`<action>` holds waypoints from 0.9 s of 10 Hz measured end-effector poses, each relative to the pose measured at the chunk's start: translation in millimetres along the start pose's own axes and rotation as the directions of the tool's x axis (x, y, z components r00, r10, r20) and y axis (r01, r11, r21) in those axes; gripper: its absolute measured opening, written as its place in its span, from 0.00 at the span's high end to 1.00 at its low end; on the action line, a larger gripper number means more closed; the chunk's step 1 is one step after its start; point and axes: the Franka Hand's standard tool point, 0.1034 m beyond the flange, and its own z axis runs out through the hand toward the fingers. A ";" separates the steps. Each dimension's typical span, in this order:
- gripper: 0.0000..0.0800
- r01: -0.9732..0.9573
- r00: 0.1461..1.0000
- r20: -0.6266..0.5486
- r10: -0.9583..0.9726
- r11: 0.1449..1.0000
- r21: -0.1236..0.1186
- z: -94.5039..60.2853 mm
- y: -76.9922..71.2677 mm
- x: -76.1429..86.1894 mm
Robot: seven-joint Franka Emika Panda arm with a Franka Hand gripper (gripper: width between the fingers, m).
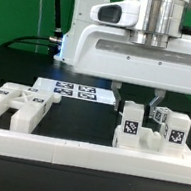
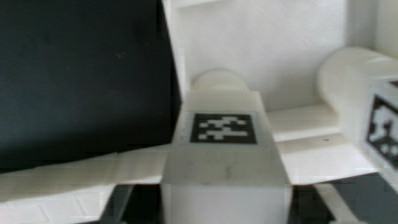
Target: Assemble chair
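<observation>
A white chair piece (image 1: 128, 127) with a black-and-white tag stands upright just behind the border rail. It fills the middle of the wrist view (image 2: 224, 128). My gripper (image 1: 135, 99) hangs over it, one finger on each side of its top. The fingers look apart, with small gaps to the piece. In the wrist view my gripper (image 2: 224, 205) shows only as dark fingers (image 2: 135, 196) beside the piece. A second tagged chair piece (image 1: 170, 127) stands close on the exterior view's right and also shows in the wrist view (image 2: 377, 120). A slotted chair piece (image 1: 15, 107) lies on the exterior view's left.
The marker board (image 1: 76, 92) lies flat on the black table behind the pieces. The long low white border rail (image 1: 82, 158) runs along the front and also shows in the wrist view (image 2: 80, 172). The arm's base and cables stand at the back.
</observation>
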 end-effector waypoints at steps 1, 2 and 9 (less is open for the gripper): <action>0.64 -0.002 1.000 0.000 0.002 1.000 0.000 0.0 0.0 0.0; 0.64 -0.091 0.996 0.000 0.091 0.996 0.001 0.1 -0.1 -0.1; 0.64 -0.741 0.672 0.008 0.740 0.672 0.004 0.3 -2.9 -1.7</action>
